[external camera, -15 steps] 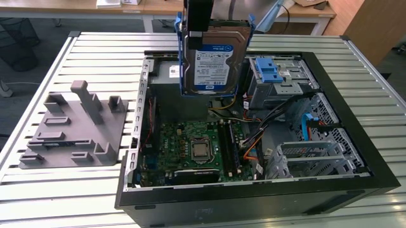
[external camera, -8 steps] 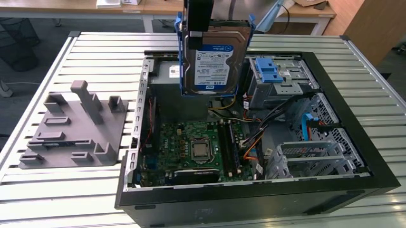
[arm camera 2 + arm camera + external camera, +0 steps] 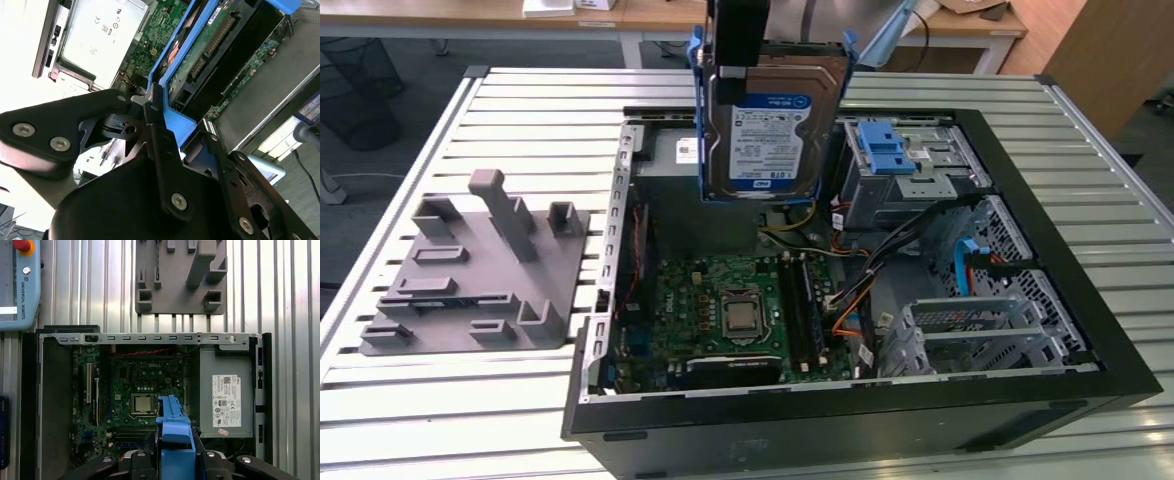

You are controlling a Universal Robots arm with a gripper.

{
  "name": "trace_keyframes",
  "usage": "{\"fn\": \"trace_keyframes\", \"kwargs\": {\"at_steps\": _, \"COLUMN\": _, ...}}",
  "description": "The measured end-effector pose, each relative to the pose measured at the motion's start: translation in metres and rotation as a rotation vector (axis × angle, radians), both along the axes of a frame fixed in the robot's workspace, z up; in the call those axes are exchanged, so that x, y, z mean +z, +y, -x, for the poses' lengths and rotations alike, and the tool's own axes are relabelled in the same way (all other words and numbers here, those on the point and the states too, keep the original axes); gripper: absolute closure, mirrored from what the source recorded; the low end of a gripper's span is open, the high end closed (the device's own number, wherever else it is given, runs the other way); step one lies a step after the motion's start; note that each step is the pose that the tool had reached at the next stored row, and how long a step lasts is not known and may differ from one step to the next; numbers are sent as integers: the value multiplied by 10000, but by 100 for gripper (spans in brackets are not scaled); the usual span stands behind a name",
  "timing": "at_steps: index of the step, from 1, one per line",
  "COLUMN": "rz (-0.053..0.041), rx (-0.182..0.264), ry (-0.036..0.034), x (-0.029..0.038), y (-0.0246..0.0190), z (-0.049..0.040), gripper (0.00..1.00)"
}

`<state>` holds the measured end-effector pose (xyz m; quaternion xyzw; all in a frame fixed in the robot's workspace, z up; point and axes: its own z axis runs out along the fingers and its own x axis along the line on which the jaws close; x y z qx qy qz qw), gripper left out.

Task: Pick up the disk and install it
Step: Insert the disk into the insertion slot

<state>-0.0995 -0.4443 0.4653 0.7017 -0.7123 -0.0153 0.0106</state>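
Exterior view, taken from its left to its right.

1. Counter: slatted metal surface carrying all items.
2. Grey fixture: moulded holder with several upright posts and slots, lying on the counter towards the exterior view's left, just beside the computer case and apart from it. It also appears in the first wrist view.
3. Computer case: black tower lying on its side, side panel off, interior exposed. The green motherboard lies flat inside, with the processor near its middle.
4. Grey metal box: carries a white sticker and sits in a corner of the case, next to the motherboard, in the first wrist view.
5. End effector: comes down from the upper edge of the frame and is closed on the disk, gripping the bright blue carrier bracket at its upper end. The second wrist view confirms a black finger pressed against the blue bracket.
6. Disk: held on edge, hanging upright over the open case, with the white-and-blue label facing the exterior camera. It is lifted off the counter and is not seated in any bay.
7. Drive cage: grey metal with a blue latch, inside the case, just to the exterior view's right of the suspended disk
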Motion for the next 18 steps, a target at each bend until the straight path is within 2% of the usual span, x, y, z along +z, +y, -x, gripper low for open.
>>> {"fn": "trace_keyframes", "kwargs": {"at_steps": 3, "rz": 1, "rx": -1, "ry": 0, "x": 0, "y": -22, "z": 0, "gripper": 64}}
{"fn": "trace_keyframes", "kwargs": {"at_steps": 6, "rz": 4, "rx": -1, "ry": 1, "x": 0, "y": -80, "z": 0, "gripper": 64}}
{"fn": "trace_keyframes", "kwargs": {"at_steps": 18, "rz": 8, "rx": 0, "ry": 1, "x": -6, "y": -501, "z": -5, "gripper": 64}}
